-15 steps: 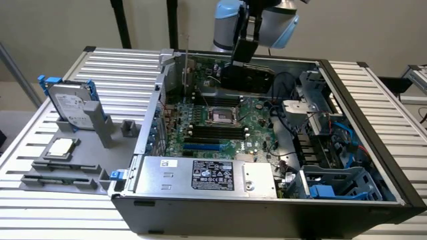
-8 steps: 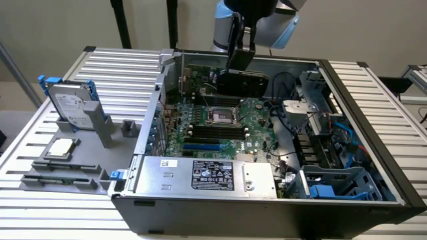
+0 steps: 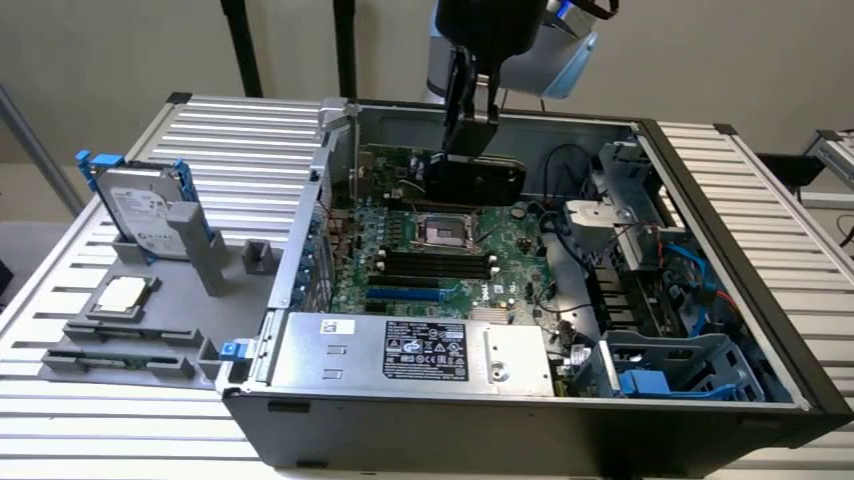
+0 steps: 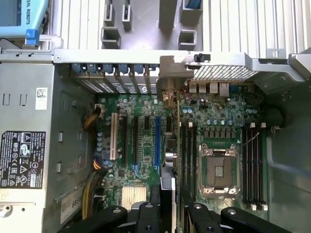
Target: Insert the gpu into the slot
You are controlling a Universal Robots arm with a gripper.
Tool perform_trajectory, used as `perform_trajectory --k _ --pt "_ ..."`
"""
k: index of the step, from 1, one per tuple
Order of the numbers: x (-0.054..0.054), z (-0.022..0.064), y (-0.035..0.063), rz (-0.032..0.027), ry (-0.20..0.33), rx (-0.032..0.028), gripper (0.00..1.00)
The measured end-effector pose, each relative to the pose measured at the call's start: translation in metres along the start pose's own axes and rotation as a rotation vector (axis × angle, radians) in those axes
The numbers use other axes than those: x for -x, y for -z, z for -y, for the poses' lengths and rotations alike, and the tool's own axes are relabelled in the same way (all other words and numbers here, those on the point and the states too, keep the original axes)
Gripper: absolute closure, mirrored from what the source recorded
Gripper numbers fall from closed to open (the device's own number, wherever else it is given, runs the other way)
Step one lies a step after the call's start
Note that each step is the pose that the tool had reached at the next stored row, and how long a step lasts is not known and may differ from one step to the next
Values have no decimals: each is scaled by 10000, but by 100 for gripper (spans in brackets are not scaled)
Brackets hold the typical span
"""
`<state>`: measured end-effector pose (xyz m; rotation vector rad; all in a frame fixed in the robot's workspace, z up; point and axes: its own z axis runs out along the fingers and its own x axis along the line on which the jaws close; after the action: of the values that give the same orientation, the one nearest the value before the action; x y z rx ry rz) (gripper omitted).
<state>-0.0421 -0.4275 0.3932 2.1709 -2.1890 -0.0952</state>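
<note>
Fingers [image 3: 458, 95] pinch the top edge of the one gpu [image 3: 475, 180], and we see the black card hanging upright beneath them, above the green motherboard [image 3: 514, 260]. It hangs on the power-supply side of the single silver CPU socket [image 3: 445, 232]. The one bright-blue slot [image 3: 404, 295] lies bare on the near side of that socket, close to the power supply [image 3: 400, 350] and well below the card, so the gpu is not seated.

We count one open computer case [image 3: 534, 425] lying on the slatted table [image 3: 774, 200]. Inside it are the motherboard, one silver labelled power supply and a blue-grey drive cage [image 3: 667, 365].

To the exterior view's left, one grey fixture tray [image 3: 200, 320] rests on the table. It holds one hard drive [image 3: 138, 212] standing in a blue-handled carrier and one processor chip [image 3: 123, 294] lying flat.
</note>
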Motion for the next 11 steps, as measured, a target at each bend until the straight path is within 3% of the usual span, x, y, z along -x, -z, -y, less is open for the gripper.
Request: perform_trajectory --k 7,11 --pt "-56 -47 -84 -6 195 -50 74" --pt "-87 -101 -143 4 234 -152 74"
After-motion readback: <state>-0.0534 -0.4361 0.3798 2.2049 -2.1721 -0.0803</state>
